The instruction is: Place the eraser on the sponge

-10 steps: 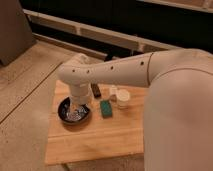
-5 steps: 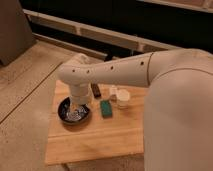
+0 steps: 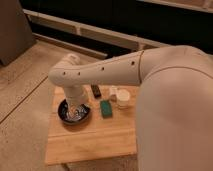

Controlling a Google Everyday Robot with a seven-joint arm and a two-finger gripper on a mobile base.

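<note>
My gripper (image 3: 75, 109), jaws apart, hangs over a black round pan (image 3: 62, 114); just right of it lies the small dark rectangular eraser (image 3: 95, 91), probably light and stiff, best pinched across its narrow sides.

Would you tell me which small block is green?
The sponge, beside the white cup; the eraser is nearly black. The end effector hangs over the black pan.
</note>
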